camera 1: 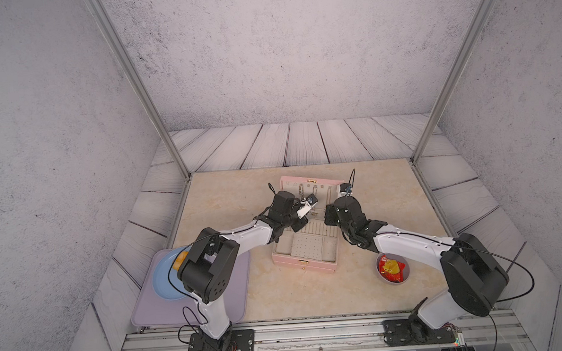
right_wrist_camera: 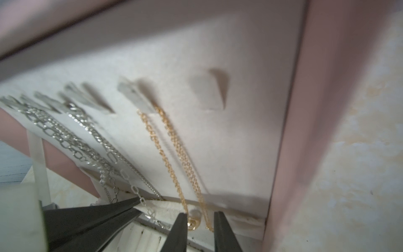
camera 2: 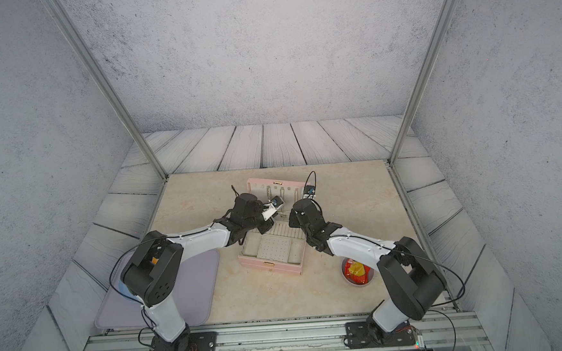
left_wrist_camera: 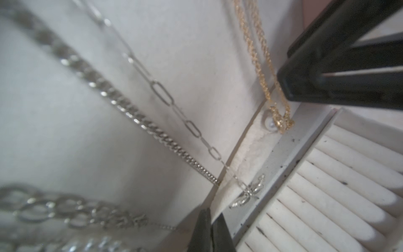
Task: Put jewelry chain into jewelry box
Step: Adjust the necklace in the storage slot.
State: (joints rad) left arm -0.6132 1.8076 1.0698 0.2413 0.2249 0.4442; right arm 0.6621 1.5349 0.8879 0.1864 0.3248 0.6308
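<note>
Slightly parted, right gripper [right_wrist_camera: 199,216] straddles the jewelry chain [right_wrist_camera: 174,157] near the jewelry box [right_wrist_camera: 316,109] edge; left gripper [left_wrist_camera: 210,216] closed.

The jewelry chain [left_wrist_camera: 282,123] is gold, the jewelry box [camera 1: 303,267] pale pink, cream-lined.

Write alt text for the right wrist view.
A thin gold chain hangs doubled from a hook inside the cream-lined pink box lid, its bottom loop and pale bead between the open fingertips of the right gripper. Silver chains hang from neighbouring hooks, the shut left gripper beside them.
</note>
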